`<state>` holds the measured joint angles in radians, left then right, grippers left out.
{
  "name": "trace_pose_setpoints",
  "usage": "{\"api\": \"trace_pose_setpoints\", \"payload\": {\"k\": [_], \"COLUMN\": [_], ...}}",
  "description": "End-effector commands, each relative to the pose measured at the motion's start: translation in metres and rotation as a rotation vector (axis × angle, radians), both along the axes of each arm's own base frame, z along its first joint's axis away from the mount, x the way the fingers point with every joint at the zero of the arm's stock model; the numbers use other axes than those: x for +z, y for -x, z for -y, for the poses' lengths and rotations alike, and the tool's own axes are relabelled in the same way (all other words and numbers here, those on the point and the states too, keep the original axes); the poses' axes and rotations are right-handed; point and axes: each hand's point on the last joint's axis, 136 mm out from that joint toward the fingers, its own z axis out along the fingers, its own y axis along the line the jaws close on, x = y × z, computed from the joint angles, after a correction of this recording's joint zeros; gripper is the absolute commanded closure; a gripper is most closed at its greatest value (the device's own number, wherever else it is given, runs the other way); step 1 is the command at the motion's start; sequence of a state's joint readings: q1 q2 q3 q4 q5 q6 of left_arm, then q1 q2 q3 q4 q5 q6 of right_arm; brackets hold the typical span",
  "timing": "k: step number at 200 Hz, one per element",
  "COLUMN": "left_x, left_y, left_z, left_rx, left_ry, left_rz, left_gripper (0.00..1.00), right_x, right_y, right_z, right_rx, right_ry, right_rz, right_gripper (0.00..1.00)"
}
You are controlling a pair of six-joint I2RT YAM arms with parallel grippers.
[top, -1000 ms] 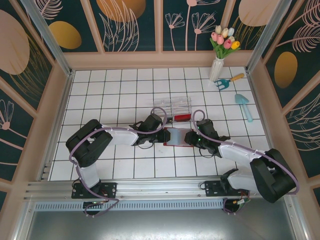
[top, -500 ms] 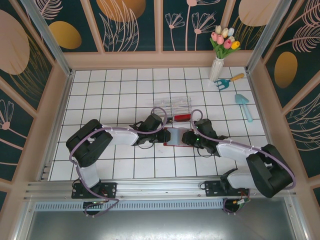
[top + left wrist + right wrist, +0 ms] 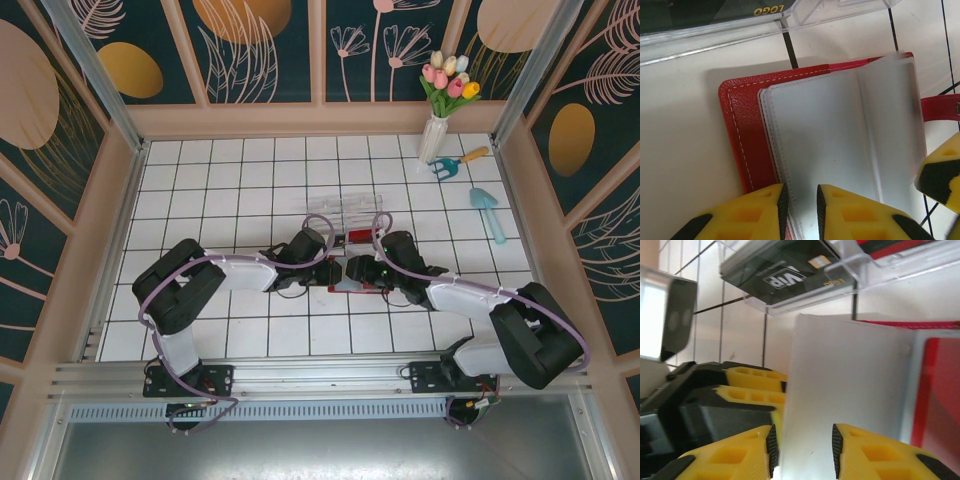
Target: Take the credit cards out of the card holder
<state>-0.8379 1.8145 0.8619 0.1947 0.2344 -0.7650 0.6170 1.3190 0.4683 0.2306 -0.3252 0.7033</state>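
Note:
The red card holder point(image 3: 747, 130) lies open on the tiles just in front of the clear plastic box point(image 3: 765, 25), its frosted sleeves facing up. My left gripper point(image 3: 800, 192) stands over the sleeves' near left edge, jaws a narrow gap apart with nothing pinched. My right gripper point(image 3: 802, 432) is open, and a lifted frosted sleeve page point(image 3: 850, 385) rises just beyond its fingers. A red card face point(image 3: 940, 390) shows in the sleeve to the right. In the top view both grippers point(image 3: 332, 266) point(image 3: 352, 270) meet over the holder point(image 3: 362, 288). A black VIP card point(image 3: 785, 275) lies in the box.
The clear box point(image 3: 350, 212) sits directly behind the holder, close to both wrists. A vase of tulips point(image 3: 435, 135), a small rake point(image 3: 455, 162) and a blue trowel point(image 3: 488, 212) stand at the back right. Wooden walls ring the tiled floor.
My right gripper has moved left across the holder toward the left gripper, lifting a sleeve page over, and its jaws have widened slightly. The left arm has stayed put.

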Motion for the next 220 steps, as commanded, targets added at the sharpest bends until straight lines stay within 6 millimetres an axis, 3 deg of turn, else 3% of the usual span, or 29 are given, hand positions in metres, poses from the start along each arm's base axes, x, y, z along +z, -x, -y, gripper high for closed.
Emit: {"api": "trace_pose_setpoints", "payload": {"k": [1,13,15,28,49,92,127,131,144,169,204,220], "left_x": [0.013,0.017,0.026,0.037,0.052,0.068,0.073,0.062,0.057,0.049,0.029,0.034], "left_y": [-0.001,-0.002,-0.004,-0.007,-0.007,-0.004,0.0,0.0,0.001,0.002,0.006,0.002], "left_z": [-0.009,-0.018,-0.019,-0.03,-0.035,-0.003,0.033,0.036,0.043,0.053,0.053,0.061], "left_rx": [0.037,0.061,0.066,0.097,0.109,0.066,0.037,0.036,0.038,0.048,0.068,0.067], "left_ry": [-0.017,-0.035,-0.021,-0.024,-0.01,0.13,0.207,0.192,0.195,0.202,0.161,0.175], "left_rz": [0.015,0.027,0.042,0.066,0.086,0.037,0.002,-0.015,-0.032,-0.064,-0.108,-0.104], "left_gripper": [0.73,0.73,0.73,0.71,0.69,0.71,0.72,0.72,0.73,0.73,0.72,0.72], "right_x": [0.019,0.019,0.018,0.016,0.012,0.003,-0.013,-0.015,-0.022,-0.031,-0.039,-0.046], "right_y": [-0.008,-0.009,-0.008,-0.009,-0.013,-0.013,-0.009,-0.009,-0.007,-0.006,-0.007,-0.005], "right_z": [-0.019,-0.025,-0.027,-0.03,-0.018,0.034,0.075,0.079,0.086,0.091,0.099,0.1], "right_rx": [0.029,0.045,0.048,0.054,0.01,-0.121,-0.188,-0.193,-0.196,-0.193,-0.212,-0.211], "right_ry": [-0.058,-0.061,-0.06,-0.053,0.004,0.194,0.24,0.242,0.247,0.272,0.301,0.316], "right_rz": [0.035,0.032,0.029,0.02,0.028,0.057,0.032,0.026,0.007,-0.006,-0.016,-0.036], "right_gripper": [0.62,0.61,0.61,0.61,0.62,0.71,0.76,0.77,0.86,0.91,0.92,0.92]}}
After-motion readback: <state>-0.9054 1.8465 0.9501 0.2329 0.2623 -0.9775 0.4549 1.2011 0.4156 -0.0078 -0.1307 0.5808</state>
